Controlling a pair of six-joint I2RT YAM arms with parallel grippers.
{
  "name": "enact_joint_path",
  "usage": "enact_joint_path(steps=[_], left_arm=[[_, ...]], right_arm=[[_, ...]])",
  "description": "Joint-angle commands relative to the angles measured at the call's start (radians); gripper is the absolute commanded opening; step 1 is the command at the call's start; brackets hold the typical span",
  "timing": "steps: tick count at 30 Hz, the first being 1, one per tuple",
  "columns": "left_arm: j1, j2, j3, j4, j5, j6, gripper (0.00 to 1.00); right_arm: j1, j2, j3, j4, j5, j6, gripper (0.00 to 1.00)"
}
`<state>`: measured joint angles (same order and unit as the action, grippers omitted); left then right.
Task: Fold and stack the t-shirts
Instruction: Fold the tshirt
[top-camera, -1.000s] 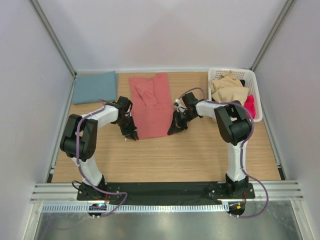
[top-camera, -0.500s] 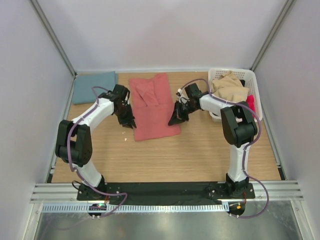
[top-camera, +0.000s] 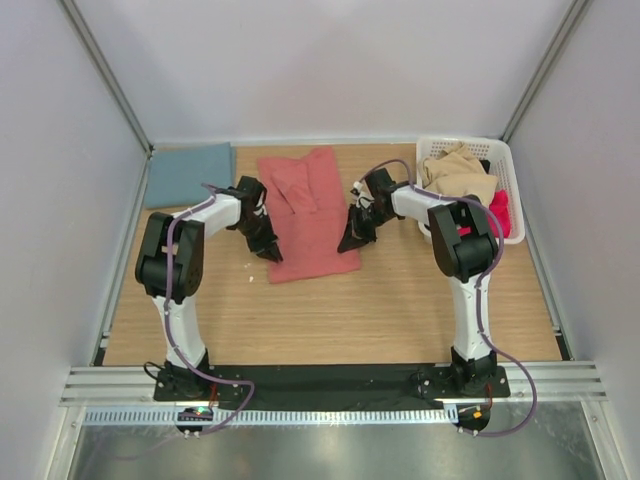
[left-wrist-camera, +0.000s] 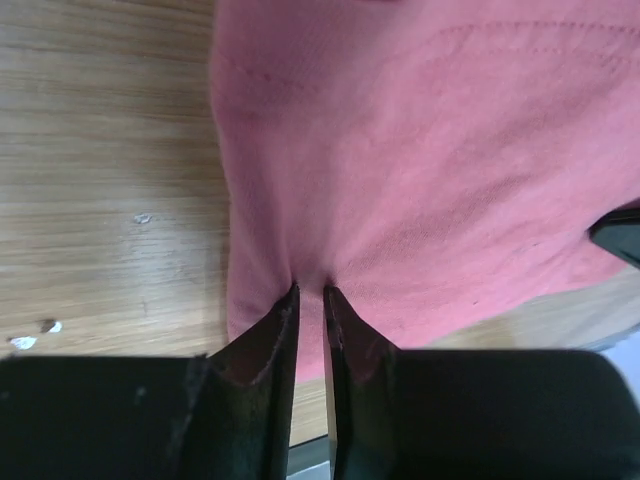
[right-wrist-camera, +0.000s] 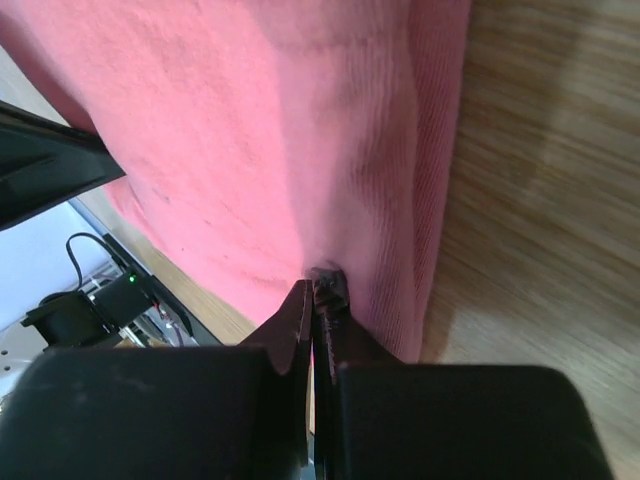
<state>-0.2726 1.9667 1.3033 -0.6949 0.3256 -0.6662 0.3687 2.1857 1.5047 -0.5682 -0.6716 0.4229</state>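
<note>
The salmon-red t-shirt (top-camera: 305, 205) lies folded lengthwise in the middle of the table, collar end toward the back. My left gripper (top-camera: 268, 248) is at its near left edge, jaws slightly open and pressed into a fold of the cloth (left-wrist-camera: 430, 150), which puckers at the tips (left-wrist-camera: 310, 292). At the near right edge, my right gripper (top-camera: 350, 240) is shut tight on the shirt's side hem (right-wrist-camera: 250, 130), with the tips (right-wrist-camera: 320, 285) buried in cloth. The teal-blue t-shirt (top-camera: 188, 172) lies folded flat at the back left corner.
A white basket (top-camera: 508, 160) stands at the back right, holding a tan cloth (top-camera: 458, 175) and a bright pink one (top-camera: 498, 212). Small white specks (left-wrist-camera: 30, 340) lie on the wooden table (top-camera: 400, 310) left of the shirt. Side walls close in the table.
Both grippers have shifted a little toward the back along the shirt's sides. The left arm's elbow has swung, and its jaws have narrowed slightly on the cloth.
</note>
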Motion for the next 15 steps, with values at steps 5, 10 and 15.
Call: enact_joint_path(steps=[5, 10, 15], left_arm=[[0.000, -0.104, 0.127, -0.110, -0.123, 0.100, 0.23], [0.006, 0.010, 0.266, -0.130, -0.094, 0.103, 0.24], [0.049, 0.141, 0.324, -0.092, -0.051, 0.079, 0.23]], right_arm=[[-0.004, -0.066, 0.165, -0.059, 0.038, -0.018, 0.04], [-0.008, 0.063, 0.334, -0.102, 0.033, 0.004, 0.06], [-0.027, 0.158, 0.425, -0.078, 0.055, 0.033, 0.06]])
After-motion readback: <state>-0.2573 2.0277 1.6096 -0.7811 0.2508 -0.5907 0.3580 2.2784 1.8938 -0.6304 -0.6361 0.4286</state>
